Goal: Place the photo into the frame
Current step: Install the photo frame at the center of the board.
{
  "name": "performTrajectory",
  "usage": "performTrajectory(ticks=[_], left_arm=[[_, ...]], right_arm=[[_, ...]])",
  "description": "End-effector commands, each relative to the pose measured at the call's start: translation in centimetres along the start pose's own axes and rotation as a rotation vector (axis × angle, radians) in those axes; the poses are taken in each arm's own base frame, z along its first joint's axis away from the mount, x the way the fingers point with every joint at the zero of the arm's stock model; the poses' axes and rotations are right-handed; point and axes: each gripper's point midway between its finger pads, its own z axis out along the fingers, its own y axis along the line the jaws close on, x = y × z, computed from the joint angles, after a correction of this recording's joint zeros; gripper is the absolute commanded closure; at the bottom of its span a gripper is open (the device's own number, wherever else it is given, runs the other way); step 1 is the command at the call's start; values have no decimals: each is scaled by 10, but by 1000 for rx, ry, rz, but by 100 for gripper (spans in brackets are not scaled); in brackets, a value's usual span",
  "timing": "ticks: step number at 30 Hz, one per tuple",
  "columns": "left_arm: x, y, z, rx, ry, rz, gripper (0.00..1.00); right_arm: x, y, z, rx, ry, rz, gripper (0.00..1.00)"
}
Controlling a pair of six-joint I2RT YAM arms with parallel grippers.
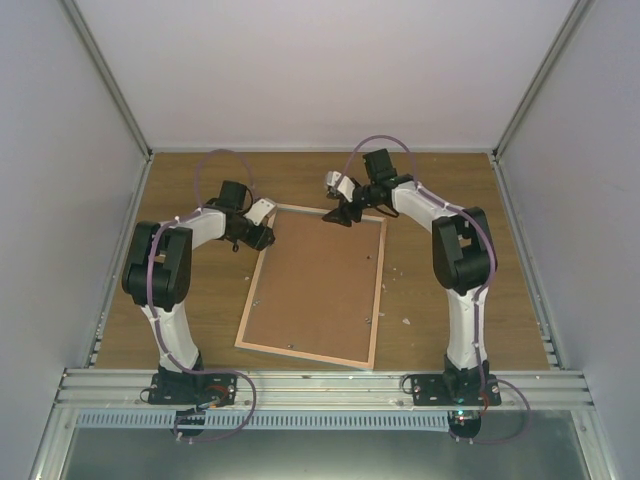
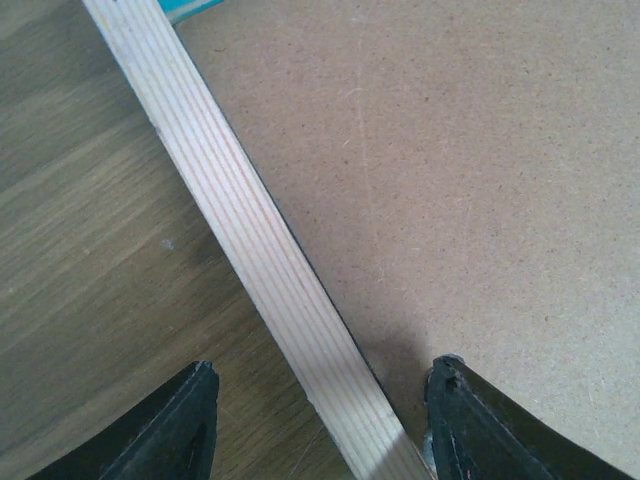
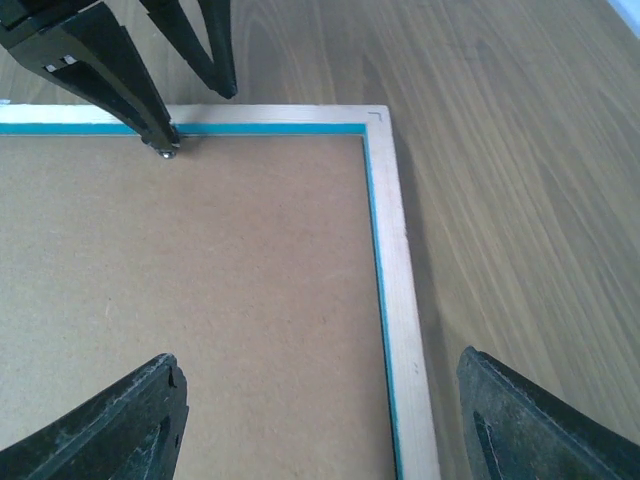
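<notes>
Closest in, a metal rail [image 1: 320,385] runs along the near edge of the counter [image 1: 300,175]. Just beyond it lies the frame [image 3: 397,260], flat and back up. Its brown backing board [image 1: 315,285] fills the opening, and a thin teal strip shows inside the light wood edge. The frame's long axis runs away from the rail, leaning slightly right at the far end. The photo shows in none of the views, and whether it sits under the board cannot be told.

Both tools work at the frame's far end. The left tool [image 2: 325,368] hangs over the left long edge, close to the far-left corner. Its fingers [image 2: 170,430] are spread, one over the bare counter and one over the board, with the wood edge running aslant between them. Nothing is pinched. The right tool [image 3: 320,360] is over the far short edge, also spread wide and empty, one finger above the board and the other out past the edge.

The frame lies directly beneath both tools, so neither arm has to reach. The left tool looks better set, since the edge already lies between its fingers. Closing them would probably grip the edge across its narrow width.
</notes>
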Motion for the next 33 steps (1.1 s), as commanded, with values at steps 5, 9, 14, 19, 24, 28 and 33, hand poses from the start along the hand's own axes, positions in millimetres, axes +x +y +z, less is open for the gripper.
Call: performTrajectory(ticks=[5, 9, 14, 19, 24, 28, 33], left_arm=[[36, 8, 3, -48, 165, 139, 43], [35, 9, 1, -51, 170, 209, 48], [27, 12, -2, -66, 154, 292, 52], [5, 5, -11, -17, 101, 294, 51], [-28, -6, -27, 44, 18, 255, 51], [-34, -11, -33, 76, 2, 243, 49], [-18, -16, -25, 118, 52, 234, 46]], right_arm=[[-10, -11, -31, 49, -35, 37, 26], [0, -11, -27, 52, -9, 65, 29], [25, -10, -20, 54, 56, 103, 31], [43, -6, -14, 39, 97, 140, 32], [46, -5, -15, 38, 99, 158, 32], [45, -4, -18, 40, 94, 167, 32], [47, -8, -22, 54, 94, 177, 32]])
